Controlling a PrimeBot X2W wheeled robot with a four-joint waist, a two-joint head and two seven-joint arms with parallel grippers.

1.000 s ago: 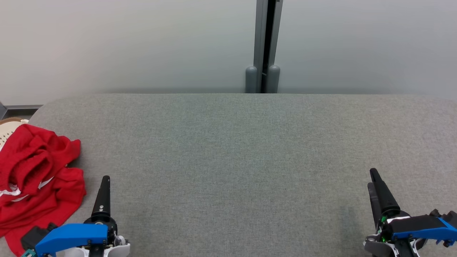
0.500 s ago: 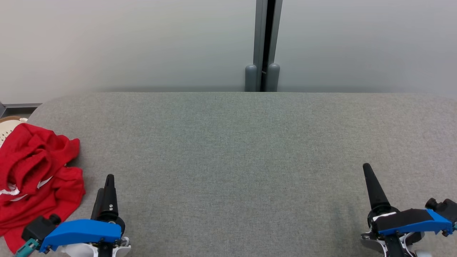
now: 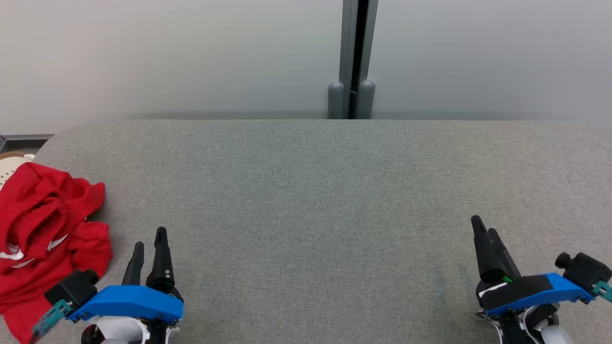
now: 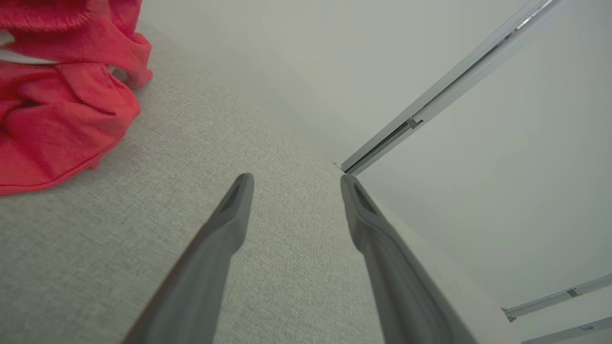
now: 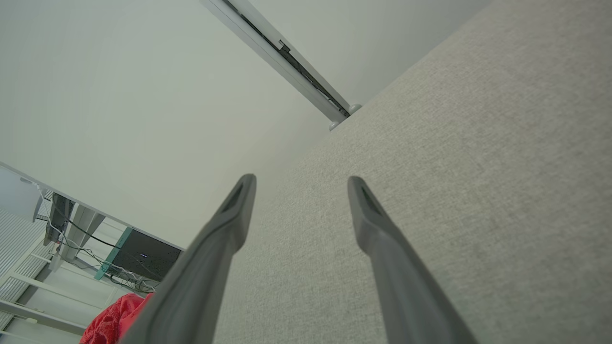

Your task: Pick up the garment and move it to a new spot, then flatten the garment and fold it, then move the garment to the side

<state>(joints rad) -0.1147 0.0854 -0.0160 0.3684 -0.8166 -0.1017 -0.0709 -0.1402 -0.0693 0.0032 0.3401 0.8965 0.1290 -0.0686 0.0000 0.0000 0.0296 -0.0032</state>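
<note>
I see my left end effector (image 3: 149, 237) has rolled since a second ago, and both its fingers now show. The red garment (image 3: 48, 229), crumpled at the tabletop's (image 3: 306, 191) 8 o'clock edge, is cut off by the frame. My right end effector (image 3: 484, 224) at 4 o'clock and the left both gape wide and empty, pointing toward 12.

- We count one red garment (image 3: 45, 229), just outside the left gripper (image 3: 150, 237).
- We count two grippers, the left one and the right gripper (image 3: 484, 225), well apart. Each has two dark fingers (image 3: 161, 260), four in all.
- One grey padded table (image 3: 306, 191) lies beneath both grippers.
- One upright grey rail (image 3: 351, 48) stands far ahead of the fingertips, with two rounded caps (image 3: 336, 100) at its foot.
- One pale perforated item (image 3: 8, 167) sits beyond the garment; we cannot tell what it is.
</note>
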